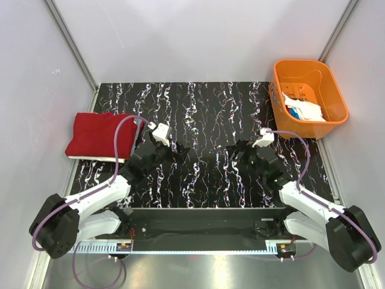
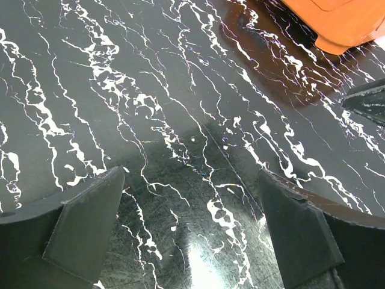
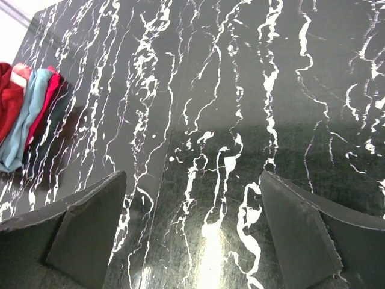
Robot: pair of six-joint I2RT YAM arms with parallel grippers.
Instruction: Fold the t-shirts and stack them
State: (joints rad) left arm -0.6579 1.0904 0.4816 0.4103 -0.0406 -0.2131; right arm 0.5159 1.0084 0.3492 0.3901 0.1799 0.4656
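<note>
A folded red t-shirt [image 1: 99,133] tops a small stack at the table's left edge; a pale layer shows under it. The right wrist view shows the stack's edge [image 3: 24,108] with red and light blue layers. A white t-shirt [image 1: 304,109] with a bit of blue cloth lies in the orange basket [image 1: 301,71] at the back right. My left gripper [image 1: 175,152] is open and empty over the bare table middle [image 2: 191,224]. My right gripper [image 1: 236,150] is open and empty too [image 3: 194,224], facing the left one.
The table is black marble with white veins [image 1: 204,114]. The orange basket's corner [image 2: 343,24] shows in the left wrist view. White walls enclose the back and both sides. The arm bases sit at the near edge.
</note>
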